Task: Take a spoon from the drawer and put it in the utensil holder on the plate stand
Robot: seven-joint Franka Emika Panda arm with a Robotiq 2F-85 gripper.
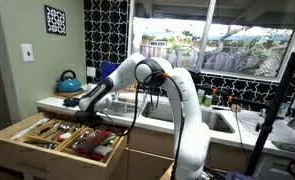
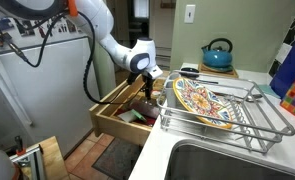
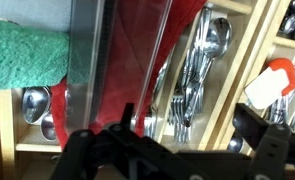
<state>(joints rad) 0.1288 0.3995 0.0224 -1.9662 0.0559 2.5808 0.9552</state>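
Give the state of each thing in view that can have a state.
drawer, pulled open.
gripper, open, over the drawer, holding nothing.
spoons, lying in a drawer compartment, none taken.
plate stand, holding one plate.
plate, standing tilted in the plate stand.
kettle, upright.

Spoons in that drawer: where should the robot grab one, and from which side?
Take a spoon by its slim handle, coming straight down from above. They lie flat, packed lengthwise between wooden dividers in the open drawer, so a side approach looks blocked, and the rounded bowl would probably slip.
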